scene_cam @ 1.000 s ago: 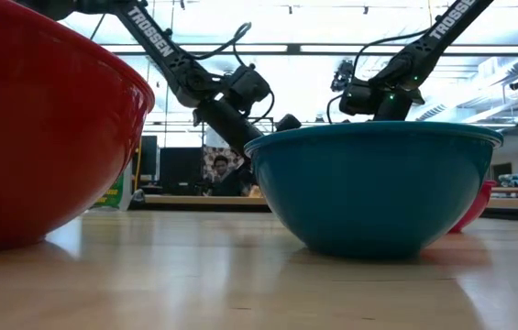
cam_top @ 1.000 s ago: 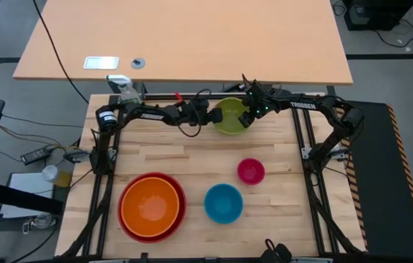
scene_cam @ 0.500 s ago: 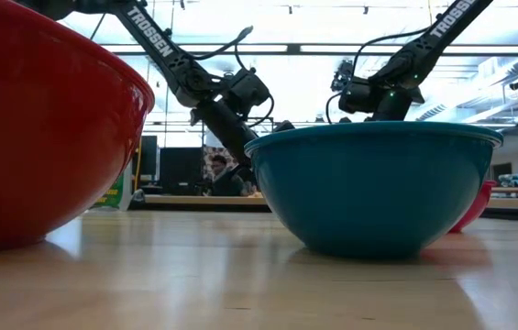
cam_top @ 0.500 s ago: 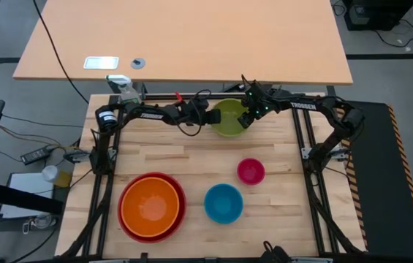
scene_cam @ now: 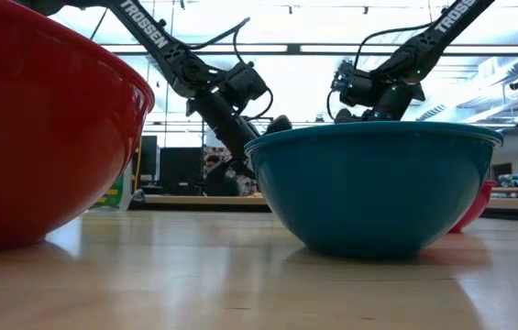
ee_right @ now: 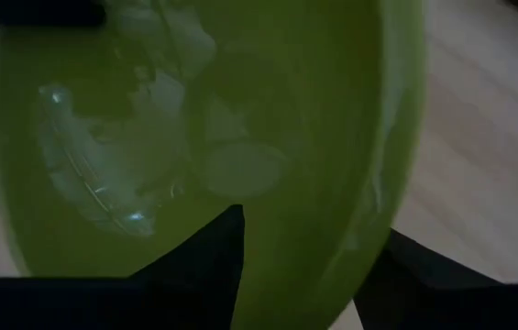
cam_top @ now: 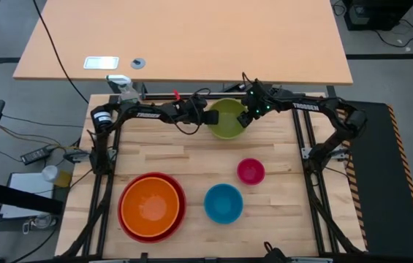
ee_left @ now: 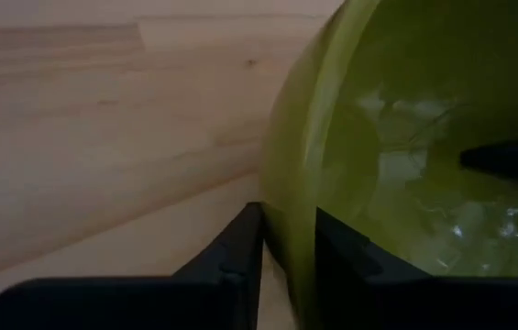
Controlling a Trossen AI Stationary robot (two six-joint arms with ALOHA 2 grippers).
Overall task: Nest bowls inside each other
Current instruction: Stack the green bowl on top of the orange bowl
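High view: the lime green bowl (cam_top: 228, 118) sits at the table's far edge between both arms; the orange bowl (cam_top: 149, 204) already rests inside the red bowl (cam_top: 177, 186). Left wrist view: the left gripper (ee_left: 288, 257) pinches the green rim, one finger inside, one outside. Right wrist view: the right gripper (ee_right: 309, 261) straddles the opposite rim, fingers spread. I'd lift evenly, keeping it level.

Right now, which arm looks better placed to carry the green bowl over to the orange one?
Probably the left: the left gripper already pinches the lime green bowl rim, and the orange bowl lies on its side. The right gripper straddles the opposite rim.
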